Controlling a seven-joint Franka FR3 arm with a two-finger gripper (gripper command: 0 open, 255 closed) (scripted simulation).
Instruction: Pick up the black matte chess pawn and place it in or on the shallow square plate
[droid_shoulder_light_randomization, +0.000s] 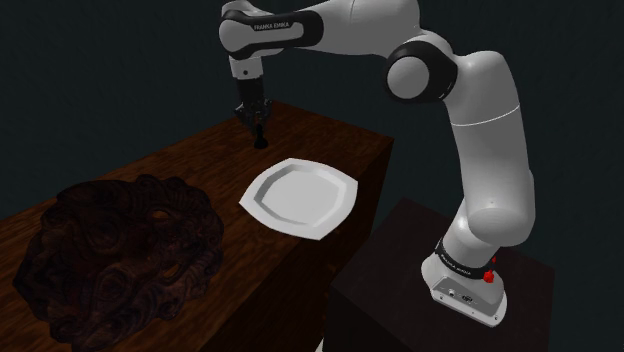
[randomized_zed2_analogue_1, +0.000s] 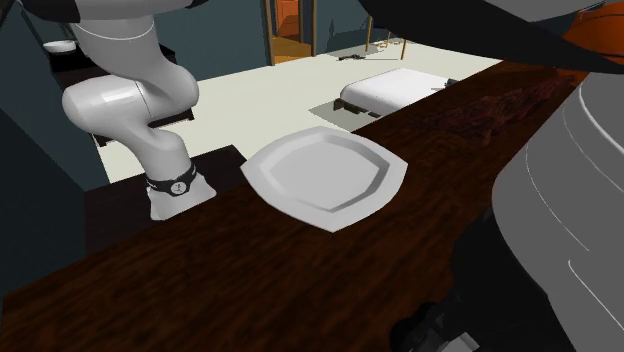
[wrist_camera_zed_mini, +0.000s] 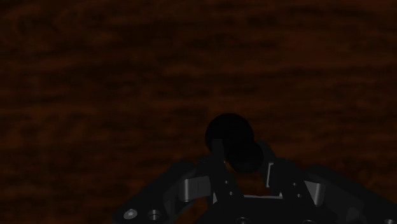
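The small black chess pawn (droid_shoulder_light_randomization: 260, 137) stands at the far edge of the dark wooden table (droid_shoulder_light_randomization: 150, 180), its base on or just above the wood. My gripper (droid_shoulder_light_randomization: 256, 122) comes straight down on it from above. Along the hand, the pawn's round black head (wrist_camera_zed_mini: 230, 137) sits clasped between the two black fingers, so the gripper (wrist_camera_zed_mini: 236, 159) is shut on the pawn. The shallow white square plate (droid_shoulder_light_randomization: 300, 195) lies flat and bare on the table, between the pawn and the arm's stand. The plate (randomized_zed2_analogue_1: 325, 175) is also in the second exterior view, near the table's far edge.
A large dark carved lump (droid_shoulder_light_randomization: 120, 245) takes up the table's end at the shoulder view's left. The dark stand (droid_shoulder_light_randomization: 400, 270) carries the arm's base beside the table. Part of the arm (randomized_zed2_analogue_1: 560, 200) looms close at the second exterior view's right.
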